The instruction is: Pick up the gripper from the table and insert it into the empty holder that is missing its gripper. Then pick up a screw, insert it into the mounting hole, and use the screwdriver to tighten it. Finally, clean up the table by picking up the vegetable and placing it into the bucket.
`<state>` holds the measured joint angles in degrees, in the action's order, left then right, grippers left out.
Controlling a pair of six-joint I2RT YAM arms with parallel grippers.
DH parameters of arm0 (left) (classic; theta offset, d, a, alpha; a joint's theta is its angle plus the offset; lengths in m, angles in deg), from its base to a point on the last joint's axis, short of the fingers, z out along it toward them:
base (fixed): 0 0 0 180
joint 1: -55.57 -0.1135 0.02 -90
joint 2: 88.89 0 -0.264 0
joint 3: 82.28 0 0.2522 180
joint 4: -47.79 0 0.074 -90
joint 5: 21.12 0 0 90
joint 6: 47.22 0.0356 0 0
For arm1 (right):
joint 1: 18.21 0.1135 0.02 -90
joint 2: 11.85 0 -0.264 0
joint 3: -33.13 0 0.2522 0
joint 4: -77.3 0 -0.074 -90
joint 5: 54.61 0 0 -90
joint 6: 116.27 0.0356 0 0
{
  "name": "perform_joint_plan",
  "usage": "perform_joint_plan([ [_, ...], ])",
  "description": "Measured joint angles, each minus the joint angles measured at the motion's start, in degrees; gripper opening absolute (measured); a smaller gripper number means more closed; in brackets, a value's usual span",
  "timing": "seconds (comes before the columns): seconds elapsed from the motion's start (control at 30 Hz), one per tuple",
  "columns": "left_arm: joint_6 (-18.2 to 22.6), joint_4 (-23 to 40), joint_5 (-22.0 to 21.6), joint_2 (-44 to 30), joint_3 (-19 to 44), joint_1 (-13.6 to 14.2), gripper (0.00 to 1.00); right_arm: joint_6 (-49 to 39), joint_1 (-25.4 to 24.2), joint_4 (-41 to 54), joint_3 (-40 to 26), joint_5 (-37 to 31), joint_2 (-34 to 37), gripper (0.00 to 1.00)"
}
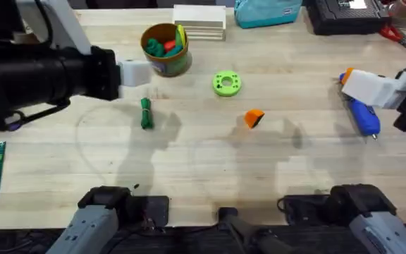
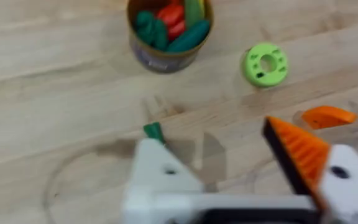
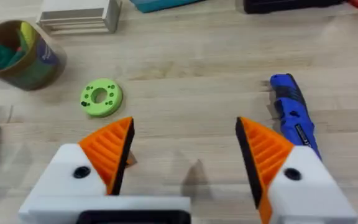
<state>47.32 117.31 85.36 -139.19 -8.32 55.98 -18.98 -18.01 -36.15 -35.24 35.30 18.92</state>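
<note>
Vegetable long axis pointing away from bases, screwdriver angled diagonally

Premises assessed as a robotics lab or test bench rather than a home or shop. Grounds: a pale wooden table with two robot arm bases bolted at its near edge, and a loose orange gripper lying on it as a spare part. A blue screwdriver lies on the table. Staged props are laid out: a bucket of toy pieces, a dark-green toy vegetable, a green ring-shaped disc. Along the far edge sit a white box, a teal pouch, black equipment and scissors.
</note>
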Motion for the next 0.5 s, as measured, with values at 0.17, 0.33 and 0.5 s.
perform_joint_plan([
  [0.17, -0.1, -4.2, 4.9, 0.0, 0.0, 0.0, 0.983, 0.0, 0.0, 0.0, 0.0, 0.0, 0.0, 0.95],
  [0.33, -0.5, -3.6, 6.9, 0.0, 0.0, 0.0, 0.987, 0.0, 0.0, 0.0, 0.0, 0.0, 0.0, 0.95],
  [0.5, -2.2, -2.9, 7.9, 0.0, 0.0, 0.0, 0.987, 0.0, 0.0, 0.0, 0.0, 0.0, 0.0, 0.951],
])
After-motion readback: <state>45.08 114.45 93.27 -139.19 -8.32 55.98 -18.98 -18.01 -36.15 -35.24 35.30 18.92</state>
